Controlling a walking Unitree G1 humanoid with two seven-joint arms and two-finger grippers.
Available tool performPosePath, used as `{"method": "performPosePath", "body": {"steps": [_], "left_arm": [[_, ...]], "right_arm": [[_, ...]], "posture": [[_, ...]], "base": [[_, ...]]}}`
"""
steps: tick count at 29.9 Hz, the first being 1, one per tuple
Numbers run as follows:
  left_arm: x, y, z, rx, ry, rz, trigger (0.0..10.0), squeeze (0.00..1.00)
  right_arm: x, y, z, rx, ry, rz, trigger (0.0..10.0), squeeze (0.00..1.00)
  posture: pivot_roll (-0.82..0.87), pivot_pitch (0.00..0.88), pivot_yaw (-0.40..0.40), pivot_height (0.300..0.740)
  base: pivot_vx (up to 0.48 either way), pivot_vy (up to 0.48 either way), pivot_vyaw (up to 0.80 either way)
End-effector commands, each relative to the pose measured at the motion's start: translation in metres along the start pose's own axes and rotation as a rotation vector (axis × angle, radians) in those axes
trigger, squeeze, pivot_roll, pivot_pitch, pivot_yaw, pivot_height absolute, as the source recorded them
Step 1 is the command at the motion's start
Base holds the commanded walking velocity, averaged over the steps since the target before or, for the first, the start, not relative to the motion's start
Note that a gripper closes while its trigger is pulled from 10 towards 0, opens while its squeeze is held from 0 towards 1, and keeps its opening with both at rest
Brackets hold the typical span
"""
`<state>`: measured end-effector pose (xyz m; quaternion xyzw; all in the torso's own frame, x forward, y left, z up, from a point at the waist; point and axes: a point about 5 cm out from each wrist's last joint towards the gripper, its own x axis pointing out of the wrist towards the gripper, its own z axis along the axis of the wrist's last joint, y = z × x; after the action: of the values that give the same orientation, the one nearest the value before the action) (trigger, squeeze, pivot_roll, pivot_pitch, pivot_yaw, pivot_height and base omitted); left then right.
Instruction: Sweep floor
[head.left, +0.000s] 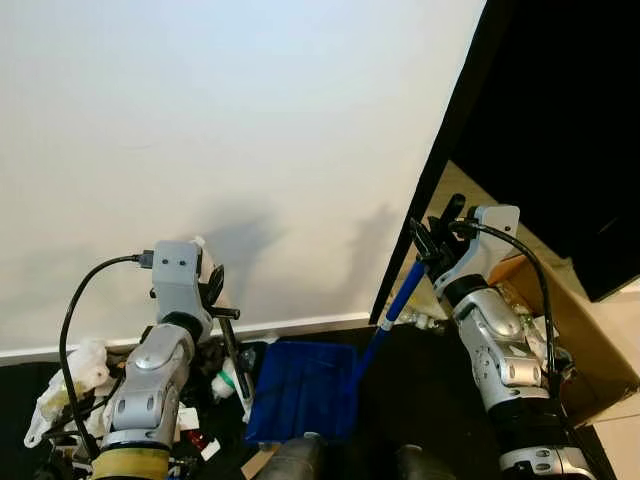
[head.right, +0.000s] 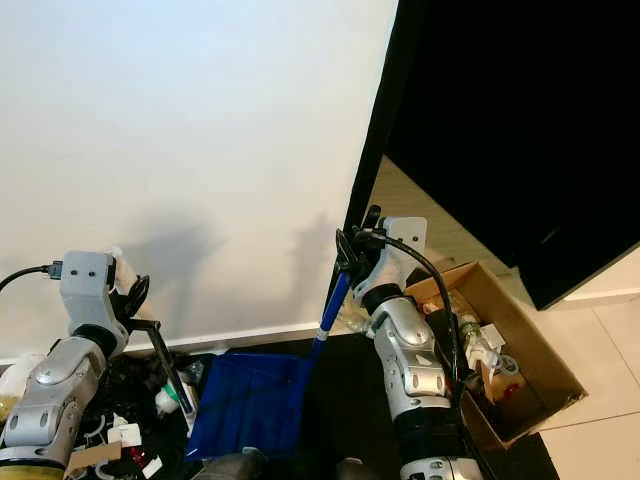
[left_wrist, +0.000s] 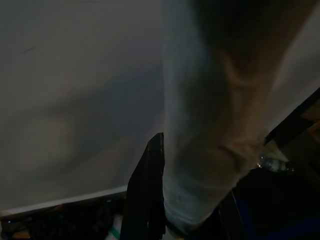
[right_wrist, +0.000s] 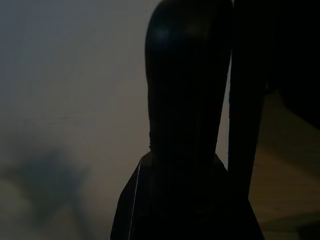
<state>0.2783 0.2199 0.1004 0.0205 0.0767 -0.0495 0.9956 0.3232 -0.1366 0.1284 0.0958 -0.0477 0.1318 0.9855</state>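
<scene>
1. Blue plastic dustpan sits low on the dark floor, right at the foot of the plain white wall, its scoop tilted up toward the robot.
2. Its long blue handle rises at a slant to the right, with a white band partway along, and ends in the right gripper, whose black fingers are closed around the top of it.
3. Over on the left, the left gripper is raised beside the wall and clamped on a thick pale broom stick that runs down into the mess below; from the left wrist camera a pale, blurred shape fills the middle between the dark fingers, so the grip itself is hard to read there.
4. Under the left arm lies a heap of litter: crumpled white paper, scraps and small bits, just beside the dustpan's left edge.
5. To the right, an open brown cardboard box stands on the floor with odd items inside, near the right arm.
6. A black door frame runs up diagonally where the wall ends, with darkness beyond it.
7. The right wrist camera is very dark, showing a black finger against the dim wall.
</scene>
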Motion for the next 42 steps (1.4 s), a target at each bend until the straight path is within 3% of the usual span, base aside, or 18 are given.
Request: {"method": "performPosePath", "body": {"steps": [1,8,26,31,36,42], "left_arm": [[-0.002,0.005,0.003,0.043,-0.014,0.013,10.0,0.0],[-0.002,0.006,0.003,0.047,-0.011,0.018,10.0,0.0],[-0.004,0.01,0.002,0.053,-0.019,0.041,10.0,0.0],[-0.006,0.012,0.007,0.077,-0.048,0.032,10.0,0.0],[-0.017,0.02,0.039,0.158,-0.165,-0.124,10.0,0.0],[-0.022,0.037,0.057,0.225,-0.189,-0.145,10.0,0.0]], "right_arm": [[-0.002,-0.003,0.0,0.022,-0.01,-0.012,10.0,0.0],[-0.002,-0.003,-0.001,0.021,-0.008,-0.013,10.0,0.0],[-0.003,-0.003,-0.001,0.019,-0.005,-0.009,10.0,0.0],[-0.003,-0.005,0.0,-0.04,-0.006,0.0,10.0,0.0],[-0.003,-0.025,0.008,-0.162,-0.019,-0.03,10.0,0.0],[-0.003,-0.033,0.006,-0.195,-0.001,-0.035,10.0,0.0]], "posture": [[0.18,0.154,0.003,0.74],[0.18,0.154,0.003,0.74],[0.18,0.16,0.002,0.74],[0.18,0.165,0.002,0.74],[0.19,0.177,0.004,0.74],[0.21,0.192,0.013,0.74]], "base": [[0.251,-0.405,0.0],[0.26,-0.385,0.0],[0.043,0.0,0.0],[0.0,0.0,0.0],[0.0,0.0,0.0],[0.0,0.0,0.0]]}}
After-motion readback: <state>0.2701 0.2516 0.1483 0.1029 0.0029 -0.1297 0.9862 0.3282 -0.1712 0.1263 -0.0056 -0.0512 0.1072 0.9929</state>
